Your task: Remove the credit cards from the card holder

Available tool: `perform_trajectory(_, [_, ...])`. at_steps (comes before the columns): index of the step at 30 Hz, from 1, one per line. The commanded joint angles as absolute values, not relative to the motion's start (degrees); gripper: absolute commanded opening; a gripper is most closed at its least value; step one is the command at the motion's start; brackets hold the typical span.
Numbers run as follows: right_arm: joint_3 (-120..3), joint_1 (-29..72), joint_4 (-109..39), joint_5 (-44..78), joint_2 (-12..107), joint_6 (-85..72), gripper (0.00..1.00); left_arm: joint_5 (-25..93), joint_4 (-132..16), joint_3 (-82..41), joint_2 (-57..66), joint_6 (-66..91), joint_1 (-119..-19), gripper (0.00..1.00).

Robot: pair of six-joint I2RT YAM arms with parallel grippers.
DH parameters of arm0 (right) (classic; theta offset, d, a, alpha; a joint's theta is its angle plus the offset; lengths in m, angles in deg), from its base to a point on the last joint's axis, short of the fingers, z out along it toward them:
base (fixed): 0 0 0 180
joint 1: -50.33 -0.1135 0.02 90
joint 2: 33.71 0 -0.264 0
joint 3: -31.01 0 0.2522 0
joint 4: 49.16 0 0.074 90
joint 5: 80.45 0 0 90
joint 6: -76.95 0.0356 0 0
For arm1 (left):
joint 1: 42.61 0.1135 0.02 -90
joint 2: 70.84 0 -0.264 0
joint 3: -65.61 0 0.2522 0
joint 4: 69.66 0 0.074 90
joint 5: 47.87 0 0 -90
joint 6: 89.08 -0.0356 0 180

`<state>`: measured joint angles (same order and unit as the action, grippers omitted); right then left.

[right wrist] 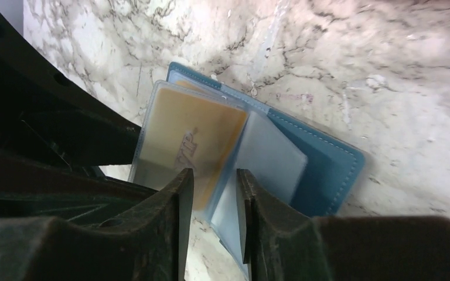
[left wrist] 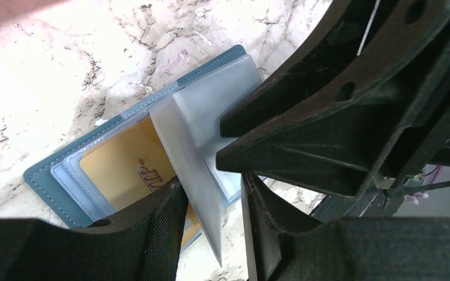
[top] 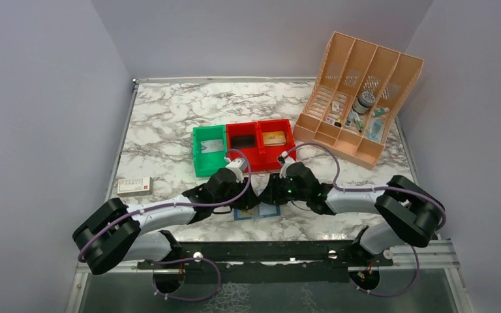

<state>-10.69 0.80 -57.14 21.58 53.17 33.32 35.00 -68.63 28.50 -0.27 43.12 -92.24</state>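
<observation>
Tight quarters over the card holder: left gripper and right gripper nose to nose, green bin and red bins just behind. Open marble table beyond, leftward past a white-and-red box.

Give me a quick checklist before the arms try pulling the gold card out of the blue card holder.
1. Card holder lying open on the table: ok.
2. Gold card free of its clear sleeve: not ok, it sits inside.
3. Left end effector open around an upright sleeve page: ok.
4. Right end effector gripping the card: not ok, it is open above the sleeves.
5. Clearance between the two end effectors: cannot tell, they are very close.
</observation>
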Motion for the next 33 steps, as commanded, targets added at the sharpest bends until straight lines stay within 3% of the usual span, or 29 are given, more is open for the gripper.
perform_trajectory(1, [-12.3, 0.7, -49.7, 15.1, 46.8, 30.2, 0.36, 34.9, -71.5, 29.1, -1.4, 44.2, -92.5, 0.41])
perform_trajectory(7, [-13.8, 0.7, -37.1, 3.5, 38.8, 31.1, 0.36, 34.6, -71.4, 28.7, -0.4, 44.1, -92.5, 0.43])
perform_trajectory(19, [-8.8, 0.7, -29.4, -7.2, 18.2, 33.8, 0.38, 31.9, -72.9, 24.5, 6.9, 43.3, -94.3, 0.47])
perform_trajectory(33, [-9.6, 0.7, -28.4, -3.9, 17.5, 33.9, 0.4, 32.3, -74.1, 23.5, 7.1, 43.4, -96.3, 0.58])
